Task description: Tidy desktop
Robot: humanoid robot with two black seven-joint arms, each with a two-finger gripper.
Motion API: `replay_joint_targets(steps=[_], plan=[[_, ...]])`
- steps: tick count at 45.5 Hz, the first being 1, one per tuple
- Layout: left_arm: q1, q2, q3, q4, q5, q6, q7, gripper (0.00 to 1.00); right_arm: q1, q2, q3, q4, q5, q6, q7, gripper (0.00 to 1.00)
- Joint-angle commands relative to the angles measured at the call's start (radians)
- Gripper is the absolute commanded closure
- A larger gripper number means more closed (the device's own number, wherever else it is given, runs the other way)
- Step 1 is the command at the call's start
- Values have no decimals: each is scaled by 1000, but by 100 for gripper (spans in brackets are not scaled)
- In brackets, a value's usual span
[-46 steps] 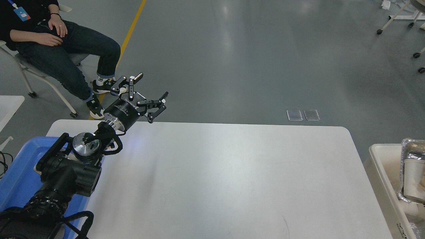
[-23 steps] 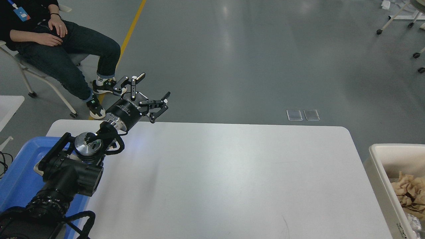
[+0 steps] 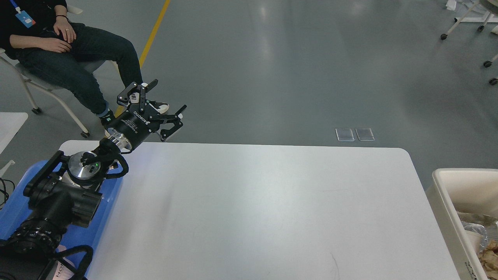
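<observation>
The desktop (image 3: 253, 206), matte white with rounded corners, fills the middle before me. My left gripper (image 3: 165, 97) hangs wide and empty past its far left edge, shifted leftward since half a second ago.

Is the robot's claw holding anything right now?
No, the left gripper is spread open with nothing between its fingers, hanging past the far edge of the desktop.

Left arm (image 3: 58, 202): matte black segments | wrist: silver disc, green light, looped black cable | claw (image 3: 165, 99): black linkage fingers with screws, white lettering on its body.
</observation>
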Motion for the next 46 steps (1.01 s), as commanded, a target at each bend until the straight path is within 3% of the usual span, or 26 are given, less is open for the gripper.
replay_joint_targets(steps=[1, 8, 20, 29, 41, 46], plan=[[-13, 7, -15, 2, -8, -18, 3, 3, 174, 52, -1, -5, -78, 85, -1, 0], [-28, 5, -53, 6, -39, -18, 8, 3, 277, 166, 35, -5, -80, 121, 8, 0], [-24, -10, -66, 13, -53, 1, 25, 2, 236, 459, 420, -1, -82, 122, 21, 0], [-17, -13, -57, 29, -53, 9, 31, 2, 185, 627, 440, 93, -82, 191, 151, 0], [12, -68, -66, 52, -53, 9, 20, 2, 107, 857, 499, 119, -82, 190, 186, 0], [15, -73, -64, 52, -51, 9, 18, 2, 84, 916, 511, 118, -82, 183, 234, 0]])
